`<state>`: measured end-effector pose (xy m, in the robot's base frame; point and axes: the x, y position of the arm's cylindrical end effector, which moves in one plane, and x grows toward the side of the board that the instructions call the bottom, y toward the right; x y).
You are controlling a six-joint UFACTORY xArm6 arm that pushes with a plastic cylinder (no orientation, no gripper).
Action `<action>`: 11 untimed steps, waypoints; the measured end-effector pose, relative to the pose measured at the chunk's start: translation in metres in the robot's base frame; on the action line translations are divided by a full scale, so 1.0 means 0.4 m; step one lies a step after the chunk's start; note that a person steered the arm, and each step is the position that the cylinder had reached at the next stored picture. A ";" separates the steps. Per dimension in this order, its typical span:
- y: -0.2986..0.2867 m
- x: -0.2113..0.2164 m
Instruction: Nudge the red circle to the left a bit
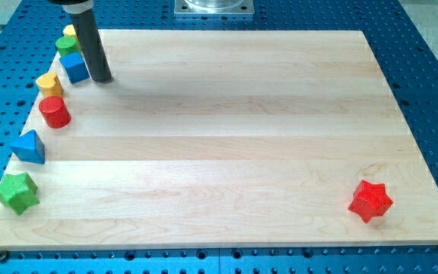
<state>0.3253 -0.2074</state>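
Sitting near the view's left edge of the wooden surface (pixel 226 137), the red circle (pixel 54 112) is lying below & left of my tip (pixel 103 78), apart from it. No pincer on this rig, just the dark rod, so it's holding nothing. Tip is resting just right of the blue cube (pixel 74 67). Yellow block (pixel 49 83) is sitting btwn cube & red circle; blue triangle (pixel 30 146) & green star (pixel 16 191) are lying lower down. Red star (pixel 370 200) is sitting far off, bottom right.
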 end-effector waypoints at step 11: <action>-0.052 0.271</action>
